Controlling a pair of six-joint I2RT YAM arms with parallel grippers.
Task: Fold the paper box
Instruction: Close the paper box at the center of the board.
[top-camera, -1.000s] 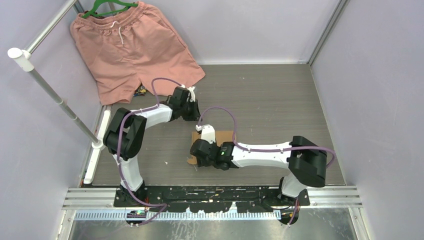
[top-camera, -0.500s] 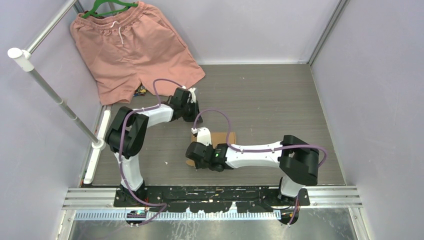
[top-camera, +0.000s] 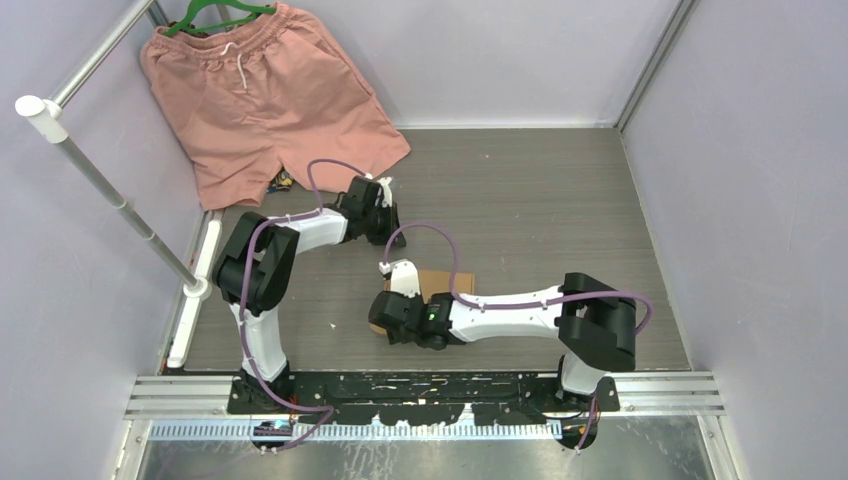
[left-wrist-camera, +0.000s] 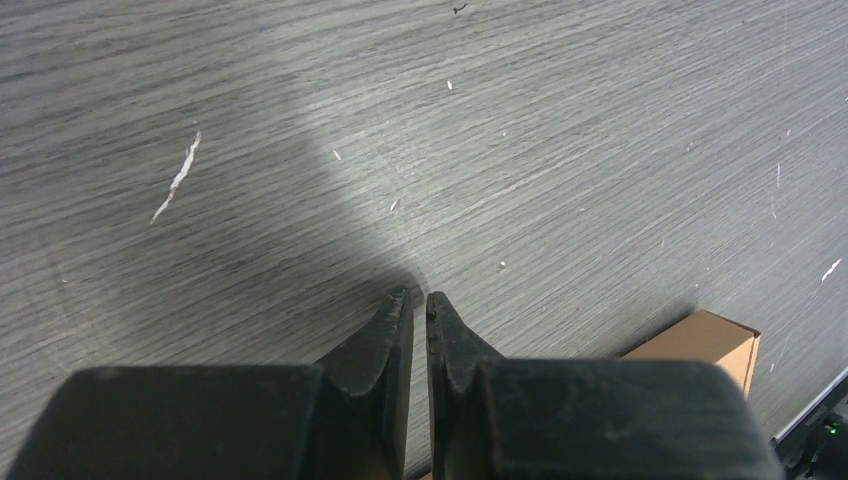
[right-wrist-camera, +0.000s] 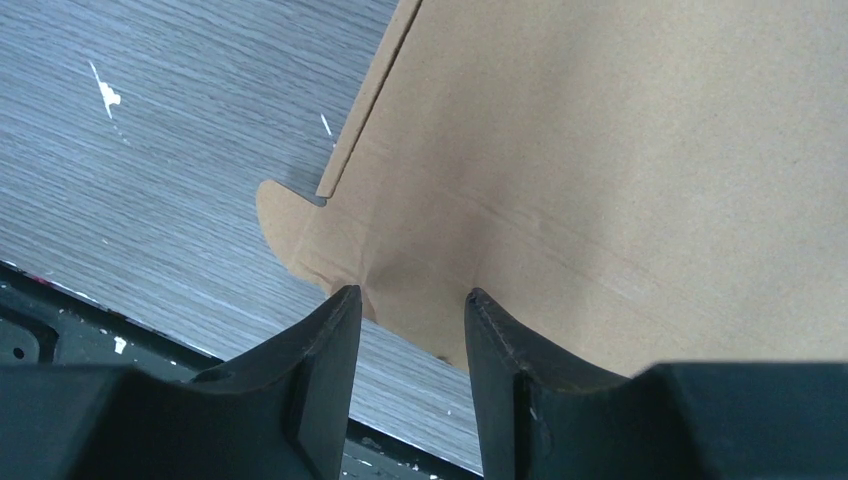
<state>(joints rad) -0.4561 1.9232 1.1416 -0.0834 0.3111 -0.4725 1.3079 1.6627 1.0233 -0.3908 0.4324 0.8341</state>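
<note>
Right gripper (right-wrist-camera: 410, 300) partly open, nothing between fingers, tips poised at near-left corner of brown corrugated cardboard paper box (right-wrist-camera: 620, 150), beside rounded tab; contact with cardboard unclear. Box lies on grey wood-grain table (top-camera: 560, 190), around middle, mostly hidden under right arm in top view. Left gripper (left-wrist-camera: 419, 300) closed, empty, over bare table to far-left of box, apart from it. Salmon-pink cloth shorts (top-camera: 260, 100) at far left, well apart.

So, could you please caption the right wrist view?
Open right claw over the tabbed corner of the plain brown cardboard box.
</note>
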